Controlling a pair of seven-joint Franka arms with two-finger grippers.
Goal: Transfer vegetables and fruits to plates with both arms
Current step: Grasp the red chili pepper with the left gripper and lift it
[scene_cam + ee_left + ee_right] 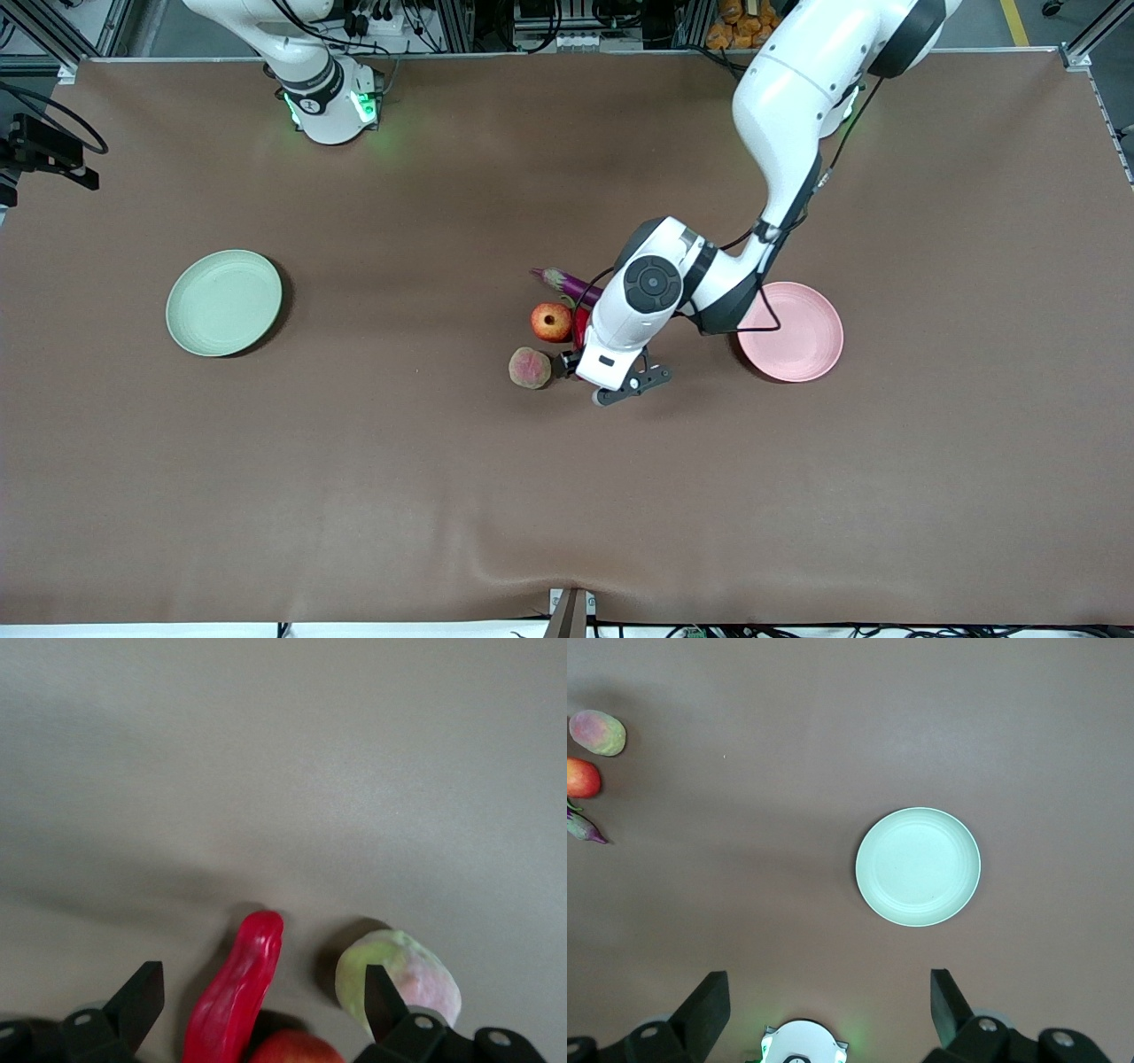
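Both plates [223, 302] empty; left gripper [257, 1005], wide open, apparently straddles the chili [237, 992]; right gripper [828, 1005] waits open, high above the table, holding nothing

Mint green plate [918, 866] lies alone on the brown table [744, 904]; pinkish-tan fruit [597, 733], pomegranate [581, 778], eggplant [583, 827] cluster well apart.

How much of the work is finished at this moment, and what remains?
Nothing is done: the green plate and pink plate hold nothing. The left hand is open over the red pepper, beside the pinkish fruit. The right hand waits open. The red fruit and eggplant also remain.
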